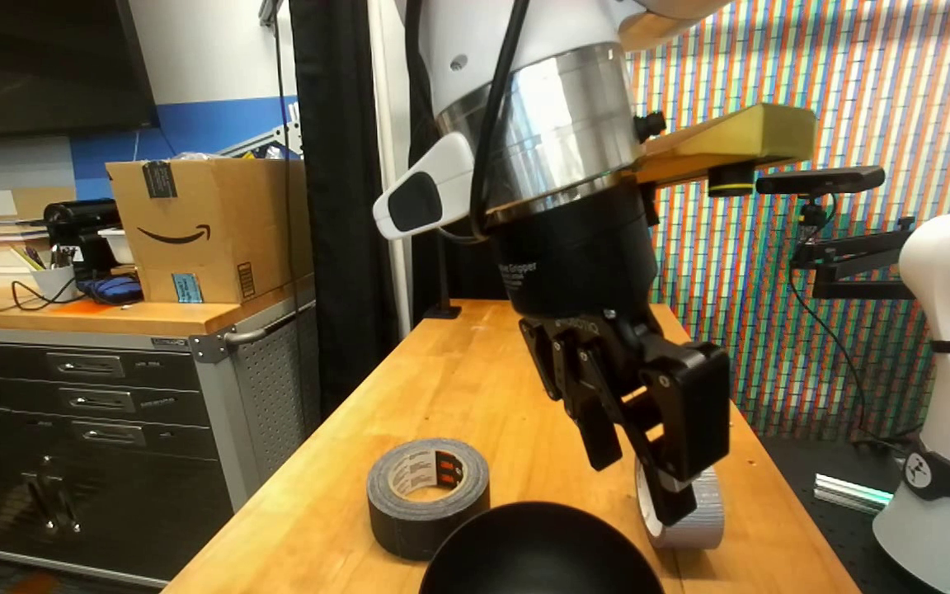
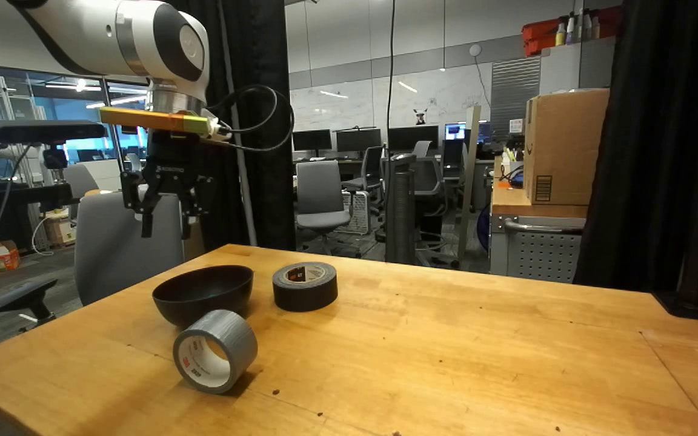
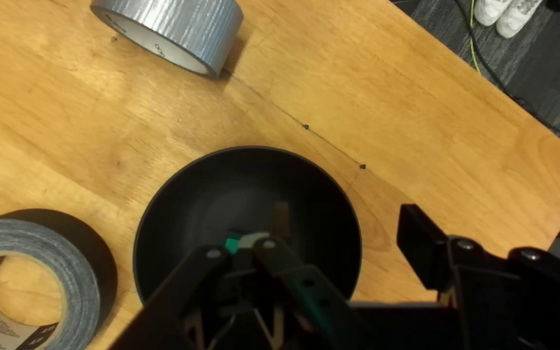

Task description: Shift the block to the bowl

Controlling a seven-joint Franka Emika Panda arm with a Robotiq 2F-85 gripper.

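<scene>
The tiny green block (image 3: 232, 244) lies inside the black bowl (image 3: 255, 170) in the wrist view, partly hidden behind a finger of my gripper. The bowl stands upright on the wooden table and also shows in both exterior views (image 1: 543, 553) (image 2: 194, 303); the block is not visible there. My gripper (image 3: 343, 223) is open, with a wide gap between its fingers and nothing held. In both exterior views the gripper (image 1: 638, 487) (image 2: 166, 229) hangs above the table, its fingers apart. In an exterior view it is well above the bowl's rim.
A black tape roll (image 2: 305, 297) lies flat beside the bowl. A silver-grey tape roll (image 2: 235, 345) stands on its edge near the bowl; both rolls show in the wrist view (image 3: 83, 257) (image 3: 183, 24). The wooden table (image 2: 446, 339) has its edge near the bowl.
</scene>
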